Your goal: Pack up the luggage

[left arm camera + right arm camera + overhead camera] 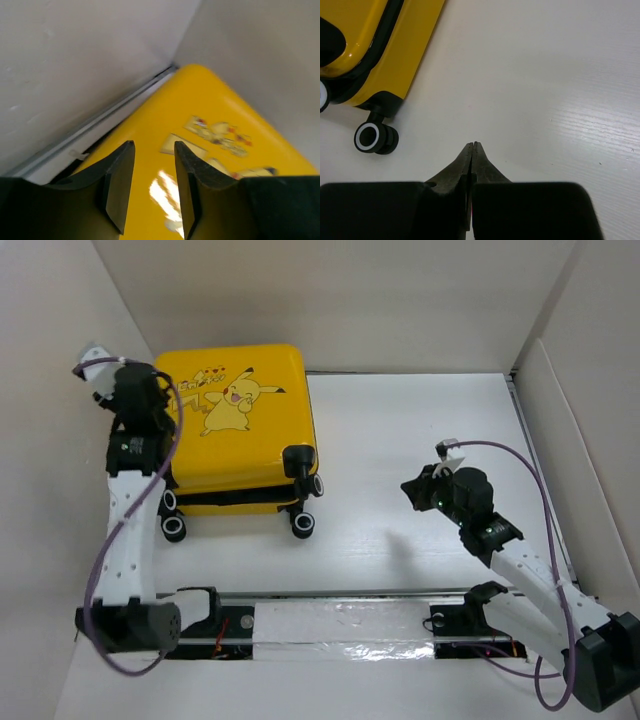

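Observation:
The luggage (240,430), a yellow hard-shell suitcase with a Pikachu print, lies flat and closed at the back left, its black-and-white wheels (303,523) toward me. My left gripper (154,146) hovers just above the lid (200,165) near its left rear corner; its jaws stand apart with only the yellow shell showing between them. My right gripper (473,144) is shut with nothing in it, over bare table to the right of the case. In the right wrist view the suitcase (395,60) and one wheel (374,138) show at upper left.
White walls enclose the table (420,460) at the back and on both sides; the left wall (75,65) runs close beside the suitcase. A taped rail (340,625) runs along the near edge between the arm bases.

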`<control>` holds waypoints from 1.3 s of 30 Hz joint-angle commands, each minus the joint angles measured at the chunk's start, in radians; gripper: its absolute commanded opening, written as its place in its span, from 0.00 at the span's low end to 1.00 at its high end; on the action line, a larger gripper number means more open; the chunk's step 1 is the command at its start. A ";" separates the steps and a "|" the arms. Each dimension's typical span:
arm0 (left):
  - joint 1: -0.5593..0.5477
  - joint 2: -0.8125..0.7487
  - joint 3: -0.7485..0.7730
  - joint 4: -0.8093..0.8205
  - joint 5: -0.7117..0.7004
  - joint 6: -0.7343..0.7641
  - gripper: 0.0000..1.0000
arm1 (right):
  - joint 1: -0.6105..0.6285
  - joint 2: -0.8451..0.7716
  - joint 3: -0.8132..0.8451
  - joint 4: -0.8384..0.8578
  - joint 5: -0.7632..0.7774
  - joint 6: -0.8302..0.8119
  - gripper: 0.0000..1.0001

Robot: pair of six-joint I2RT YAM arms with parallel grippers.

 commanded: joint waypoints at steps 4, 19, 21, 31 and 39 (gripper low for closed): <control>0.381 0.030 -0.134 0.036 0.308 -0.049 0.37 | 0.033 -0.028 0.037 0.038 0.029 -0.014 0.00; 0.383 0.385 -0.292 0.019 0.362 -0.006 0.40 | 0.043 -0.062 0.040 0.016 0.049 -0.014 0.00; 0.306 0.368 -0.320 0.043 0.384 -0.027 0.40 | 0.043 -0.065 0.040 0.016 0.055 -0.011 0.00; -0.079 0.051 -0.531 0.145 0.539 -0.207 0.40 | 0.024 -0.088 0.048 -0.025 0.116 -0.002 0.00; -0.617 -0.264 -0.766 0.177 0.377 -0.512 0.40 | -0.143 -0.062 0.137 -0.137 0.152 0.019 0.29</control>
